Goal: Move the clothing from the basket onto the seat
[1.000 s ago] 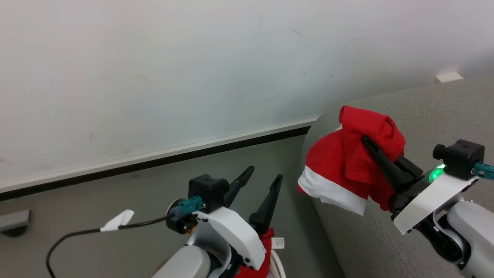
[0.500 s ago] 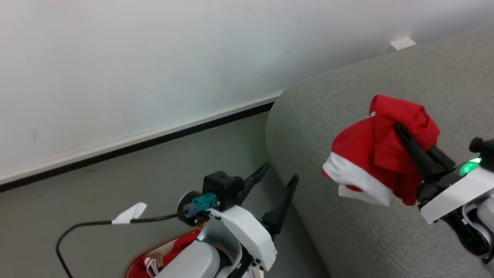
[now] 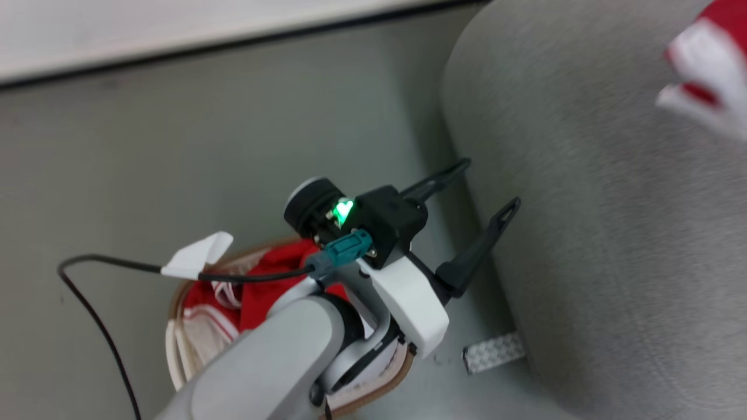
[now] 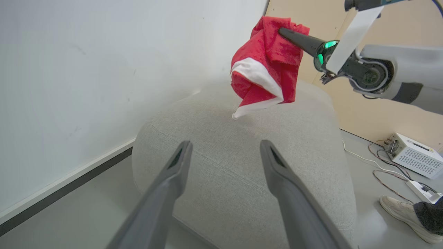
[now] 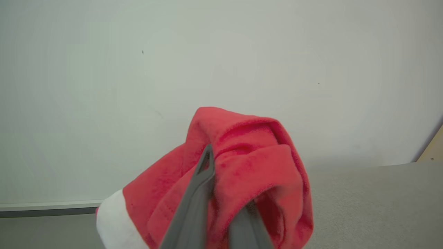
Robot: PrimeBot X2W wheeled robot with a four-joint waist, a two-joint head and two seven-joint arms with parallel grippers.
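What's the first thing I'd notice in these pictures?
The bright red and white clothing jumps out first: the right tool pinches it in the air above the big grey sofa. Next you'd spot the left tool, open and empty beside the sofa. Under its arm, a basket sits on the floor with more red clothes inside.

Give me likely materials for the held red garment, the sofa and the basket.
Red garment: soft matte fabric, probably knit; it folds and droops limply, with a white band.
Sofa: grey woven upholstery, matte, with a fine grainy texture and a visible seam.
Basket: looks like white plastic with a brown woven-looking rim; mostly hidden, so uncertain.
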